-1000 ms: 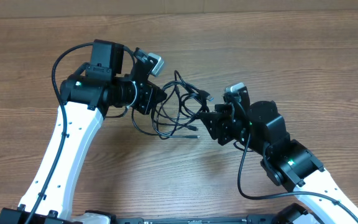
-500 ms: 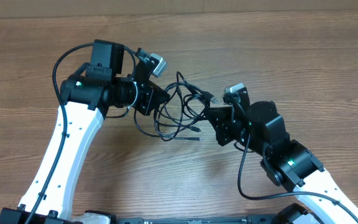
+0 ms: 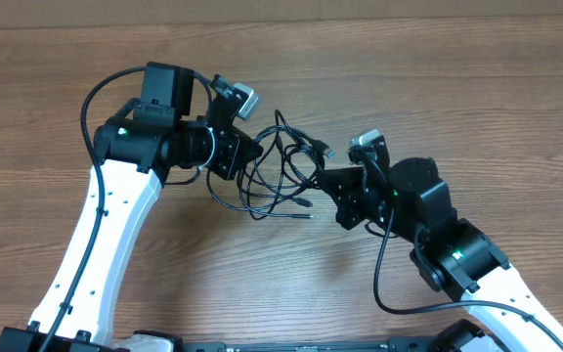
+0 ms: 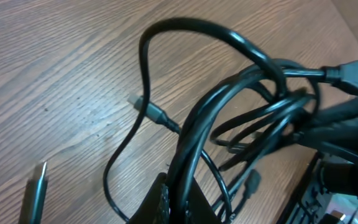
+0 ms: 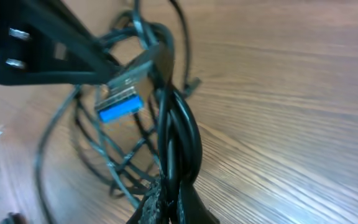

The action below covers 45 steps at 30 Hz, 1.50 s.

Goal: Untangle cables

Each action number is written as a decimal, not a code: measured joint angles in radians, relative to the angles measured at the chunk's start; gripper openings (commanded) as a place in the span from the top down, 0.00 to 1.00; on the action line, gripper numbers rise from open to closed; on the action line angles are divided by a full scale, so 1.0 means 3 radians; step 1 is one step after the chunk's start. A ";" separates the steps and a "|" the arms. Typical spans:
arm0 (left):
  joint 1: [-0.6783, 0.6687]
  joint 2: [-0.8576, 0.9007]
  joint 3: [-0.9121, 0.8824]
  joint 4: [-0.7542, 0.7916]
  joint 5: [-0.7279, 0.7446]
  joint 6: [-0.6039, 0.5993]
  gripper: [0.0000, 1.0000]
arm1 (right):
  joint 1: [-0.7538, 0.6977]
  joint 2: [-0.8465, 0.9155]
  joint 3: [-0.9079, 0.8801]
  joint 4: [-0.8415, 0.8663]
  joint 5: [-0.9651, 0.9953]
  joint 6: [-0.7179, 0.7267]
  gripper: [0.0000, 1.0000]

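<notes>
The cables [image 3: 283, 168] hang as a loose black tangle above the wooden table, between my two arms. At the tangle's left side, my left gripper [image 3: 253, 153] is shut on several strands. In the left wrist view those cables [image 4: 229, 93] rise out of the left gripper [image 4: 179, 182], and a small plug [image 4: 149, 111] hangs free over the wood. My right gripper [image 3: 324, 182] is shut on the tangle's right side. The right wrist view shows the right gripper [image 5: 169, 190] clamping a thick bunch of cables [image 5: 174, 124]. A USB plug with a blue insert [image 5: 120, 106] is just above it.
The wooden table [image 3: 457, 88] stretches bare behind and to both sides of the tangle. Another loose plug end [image 4: 36, 193] lies at the left of the left wrist view. The left arm's black housing [image 5: 36, 56] crosses the top left of the right wrist view.
My right gripper has shut on the right side of the tangle. The cables shifted slightly with it. The left gripper has kept its hold and place.
</notes>
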 measured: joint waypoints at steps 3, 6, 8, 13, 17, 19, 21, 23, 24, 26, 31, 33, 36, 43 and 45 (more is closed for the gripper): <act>0.0001 0.0000 0.0000 0.0006 -0.0075 -0.0001 0.96 | 0.0001 0.0000 0.0000 0.0146 -0.0189 0.0009 0.96; 0.0001 0.0000 0.0000 0.0004 -0.0120 -0.0001 0.96 | 0.0001 0.0000 0.0000 0.0216 -0.0304 0.0009 0.96; 0.0001 0.0000 0.0000 0.0004 -0.0130 -0.0001 0.95 | 0.0001 0.0000 0.0000 0.0216 -0.0340 0.0010 0.96; 0.0000 0.0000 0.0000 0.0001 -0.0183 0.0000 0.96 | 0.0000 0.0000 0.0000 0.0267 -0.0437 0.0069 0.96; 0.0000 0.0000 0.0000 0.0001 -0.0198 0.0000 0.96 | 0.0000 0.0000 0.0000 0.0292 -0.0490 0.0086 0.96; 0.0000 0.0000 0.0000 0.0000 -0.0205 0.0000 0.96 | 0.0001 0.0000 0.0000 0.0291 -0.0500 0.0095 0.96; 0.0000 0.0000 0.0000 0.0000 -0.0205 0.0000 0.96 | 0.0001 0.0000 0.0000 0.0290 -0.0492 0.0095 0.87; 0.0000 0.0000 0.0000 -0.0004 -0.0205 0.0000 0.96 | 0.0001 0.0000 0.0000 0.0245 -0.0439 0.0108 0.74; -0.0003 0.0000 0.0000 -0.0010 -0.0198 0.0000 0.96 | 0.0001 0.0000 0.0000 0.0189 -0.0370 0.0097 0.66; -0.0004 0.0000 0.0000 -0.0009 -0.0195 0.0000 0.96 | 0.0001 0.0000 0.0000 0.0097 -0.0248 0.0122 0.57; -0.0004 0.0000 0.0000 -0.0010 -0.0245 -0.0003 0.96 | 0.0001 0.0000 0.0000 -0.0032 0.0051 0.0220 0.51; -0.0004 0.0000 0.0000 -0.0010 -0.0296 -0.0033 0.96 | 0.0001 0.0000 0.0000 -0.0034 0.0126 0.0234 0.51; -0.0004 0.0000 0.0000 -0.0010 -0.0406 -0.0155 0.96 | 0.0001 0.0000 0.0000 -0.0034 0.0206 0.0251 0.51; -0.0084 0.0000 0.0000 0.0024 -0.0660 -0.0607 0.96 | 0.0001 0.0000 0.0000 -0.0034 0.0328 0.0266 0.61; -0.0160 0.0000 0.0000 0.0057 -0.0793 -0.0757 0.96 | 0.0001 0.0000 0.0000 -0.0037 0.0336 0.0273 0.61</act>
